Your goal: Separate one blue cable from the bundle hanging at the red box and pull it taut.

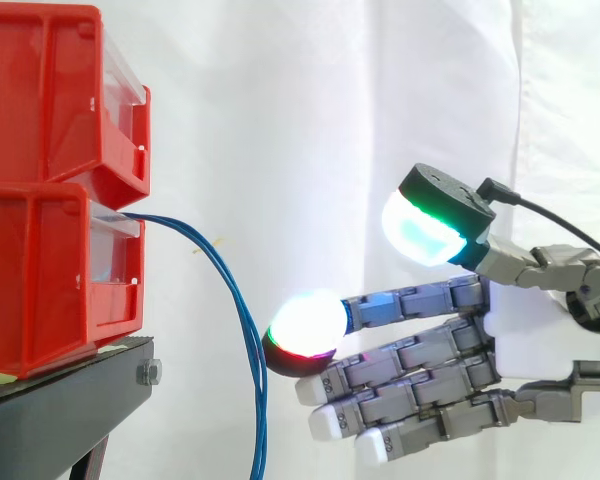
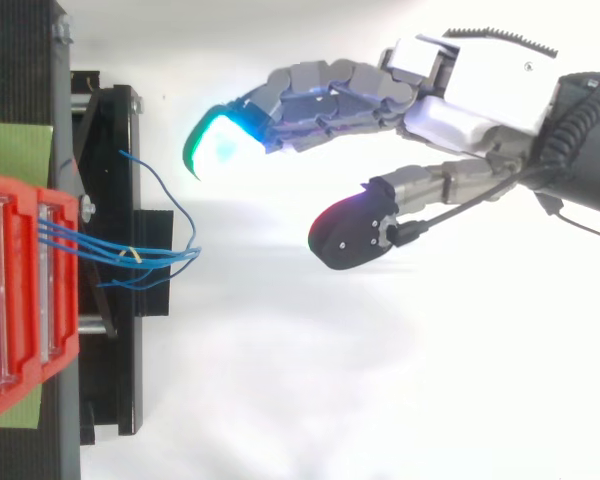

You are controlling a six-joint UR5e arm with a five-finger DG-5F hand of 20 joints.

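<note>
A bundle of thin blue cables [image 1: 242, 310] comes out of the lower red box [image 1: 55, 280] and droops down in front of the black stand. From above, the same cables [image 2: 130, 255] fan out of the red box [image 2: 25, 300] and are tied by a small yellow band. My hand [image 1: 540, 320] reaches in from the right, fingers stretched toward the bundle and thumb raised apart above them. Its glowing foremost fingertip [image 1: 305, 325] hovers just right of the cables, not touching. In the top view the hand [image 2: 460, 90] is open and holds nothing.
Two red bins are stacked, the upper red bin [image 1: 60, 90] above the lower one, on a black stand [image 1: 70, 400]. A white curtain hangs behind. A green mat [image 2: 15, 150] lies under the bins.
</note>
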